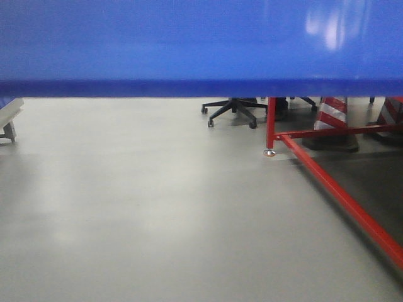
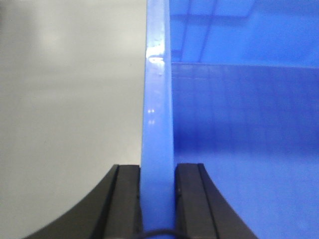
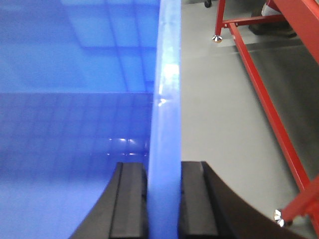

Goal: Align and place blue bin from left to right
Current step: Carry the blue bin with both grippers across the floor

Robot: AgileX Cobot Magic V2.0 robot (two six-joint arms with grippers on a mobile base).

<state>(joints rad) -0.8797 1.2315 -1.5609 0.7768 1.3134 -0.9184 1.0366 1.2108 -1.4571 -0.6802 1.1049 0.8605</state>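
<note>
The blue bin (image 1: 189,44) hangs above the grey floor and fills the top third of the front view; only its smooth wall and bottom edge show there. In the left wrist view my left gripper (image 2: 158,172) is shut on the bin's left rim (image 2: 157,99), one black finger (image 2: 127,199) outside and one inside. In the right wrist view my right gripper (image 3: 164,169) is shut on the bin's right rim (image 3: 167,89) in the same way. The bin's inside (image 3: 70,99) looks bare. Neither gripper shows in the front view.
A red metal frame (image 1: 327,176) with a foot (image 1: 269,151) stands on the floor at the right, close to the bin's right side (image 3: 259,84). Behind it are an office chair base (image 1: 233,112) and red-white striped cones (image 1: 332,116). A pale object (image 1: 9,116) sits far left.
</note>
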